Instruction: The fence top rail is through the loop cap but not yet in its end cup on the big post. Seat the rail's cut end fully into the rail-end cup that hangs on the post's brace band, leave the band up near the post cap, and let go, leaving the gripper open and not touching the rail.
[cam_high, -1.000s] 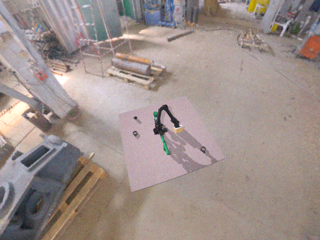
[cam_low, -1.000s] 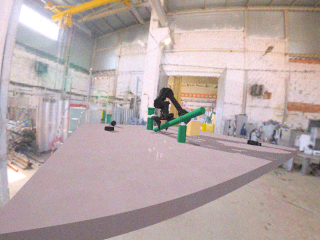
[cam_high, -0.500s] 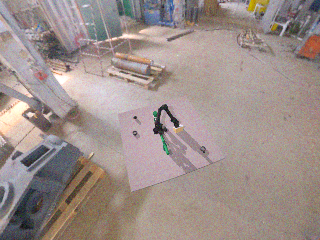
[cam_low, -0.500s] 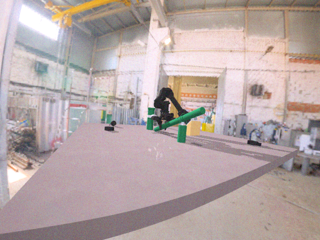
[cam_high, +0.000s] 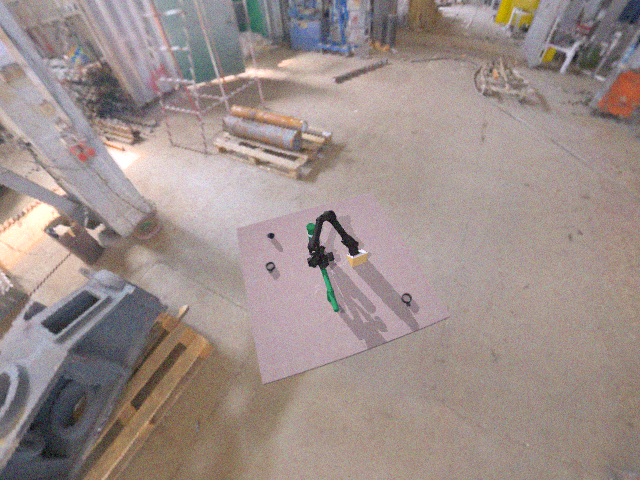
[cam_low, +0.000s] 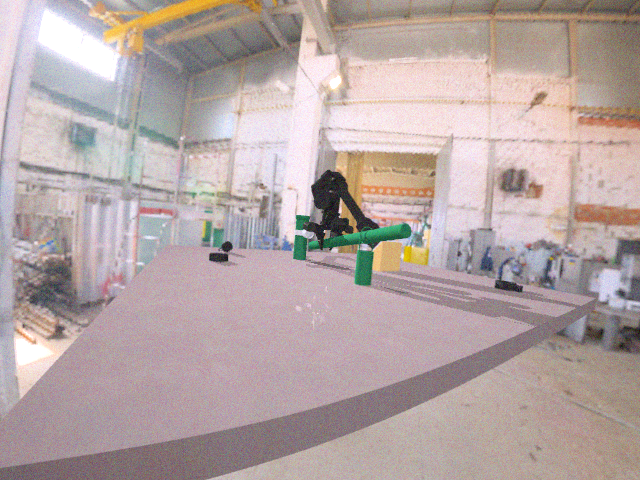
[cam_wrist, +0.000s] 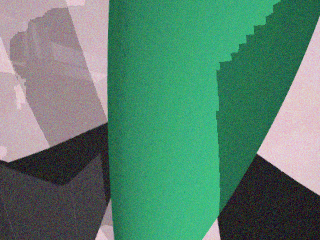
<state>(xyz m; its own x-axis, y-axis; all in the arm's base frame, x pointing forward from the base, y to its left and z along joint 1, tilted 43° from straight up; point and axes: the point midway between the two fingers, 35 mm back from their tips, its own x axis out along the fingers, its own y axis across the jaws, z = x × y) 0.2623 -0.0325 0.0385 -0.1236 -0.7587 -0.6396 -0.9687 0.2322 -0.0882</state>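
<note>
The green top rail runs through the loop cap on the short green line post and slopes down toward the big green post. My gripper is shut on the rail near its low end, close to the big post. In the wrist view the rail fills the middle, with a dark finger on each side. The rail's cut end stops just short of the big post. The end cup and the brace band are too small and too hidden by the gripper to make out.
Everything stands on a pinkish mat. The arm's yellow base block is beside the posts. Two black rings and a small black cap lie apart on the mat.
</note>
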